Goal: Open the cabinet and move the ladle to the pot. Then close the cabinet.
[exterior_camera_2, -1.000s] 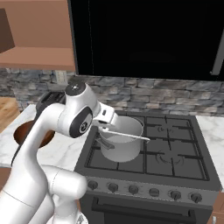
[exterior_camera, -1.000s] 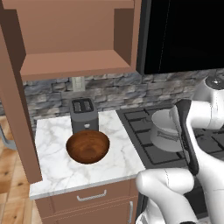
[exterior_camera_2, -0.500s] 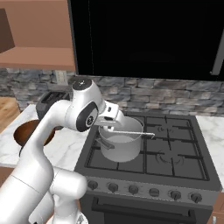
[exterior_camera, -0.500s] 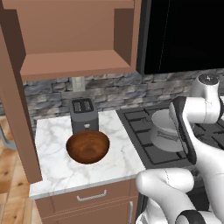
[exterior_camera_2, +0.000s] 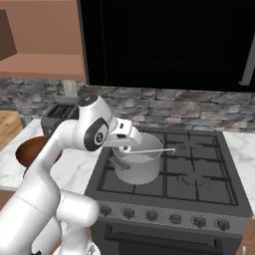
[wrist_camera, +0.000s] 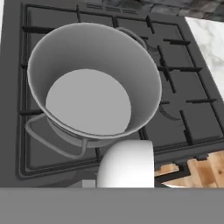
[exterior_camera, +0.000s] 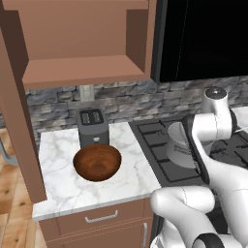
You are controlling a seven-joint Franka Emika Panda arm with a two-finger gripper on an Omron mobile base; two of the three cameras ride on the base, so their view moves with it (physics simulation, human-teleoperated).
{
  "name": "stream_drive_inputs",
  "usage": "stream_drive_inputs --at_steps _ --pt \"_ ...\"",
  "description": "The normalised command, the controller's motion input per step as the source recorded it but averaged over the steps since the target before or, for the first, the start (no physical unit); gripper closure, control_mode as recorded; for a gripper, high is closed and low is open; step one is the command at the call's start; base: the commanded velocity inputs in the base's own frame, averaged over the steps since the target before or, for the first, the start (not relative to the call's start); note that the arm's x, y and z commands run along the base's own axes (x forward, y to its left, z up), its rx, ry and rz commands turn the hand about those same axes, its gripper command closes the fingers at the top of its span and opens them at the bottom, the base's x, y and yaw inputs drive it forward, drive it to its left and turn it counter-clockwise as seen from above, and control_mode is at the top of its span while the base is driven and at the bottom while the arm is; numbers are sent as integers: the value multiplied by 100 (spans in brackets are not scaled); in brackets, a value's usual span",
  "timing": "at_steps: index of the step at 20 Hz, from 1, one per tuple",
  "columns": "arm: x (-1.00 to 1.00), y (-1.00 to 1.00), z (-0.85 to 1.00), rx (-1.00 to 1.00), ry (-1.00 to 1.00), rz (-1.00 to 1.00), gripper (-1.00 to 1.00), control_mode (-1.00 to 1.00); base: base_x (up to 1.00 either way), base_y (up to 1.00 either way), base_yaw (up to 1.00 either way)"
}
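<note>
The cabinet (exterior_camera: 82, 43) hangs open above the marble counter (exterior_camera: 58, 186), its door (exterior_camera: 19, 111) swung out to the left, and the shelf I can see inside is bare. Under it, a dark toaster (exterior_camera: 92, 127) stands against the stone wall, and just in front of the toaster sits a round wooden bowl (exterior_camera: 97, 162) with nothing in it.

On the stove (exterior_camera_2: 174, 179), the pot (exterior_camera_2: 137, 162) sits on the front left burner, its flat side handle pointing out to the left. From the hand view, the pot (wrist_camera: 94, 83) shows a smooth grey floor with nothing lying on the bottom.

The gripper (exterior_camera_2: 127, 148) hangs over the near left part of the pot's rim. A thin silver ladle (exterior_camera_2: 154, 151) reaches out from it, the handle running level across the top of the pot toward the right side of the stove. In the hand view, the pale rounded shape at the bottom, just off the pot's rim, looks like the ladle's bowl (wrist_camera: 127, 164). The jaws stand well apart, gripping the ladle at its bowl, though the fingertips themselves are hard to make out.
</note>
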Motion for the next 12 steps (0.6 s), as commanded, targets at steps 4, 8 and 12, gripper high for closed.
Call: stream_drive_inputs --at_steps 4,8,12 --pt "7 0 -17 -12 0 0 100 -100 0 0 0" --pt "12 -1 -14 -10 0 1 100 -100 0 0 0" --pt "13 -1 -10 -8 2 2 100 -100 0 0 0"
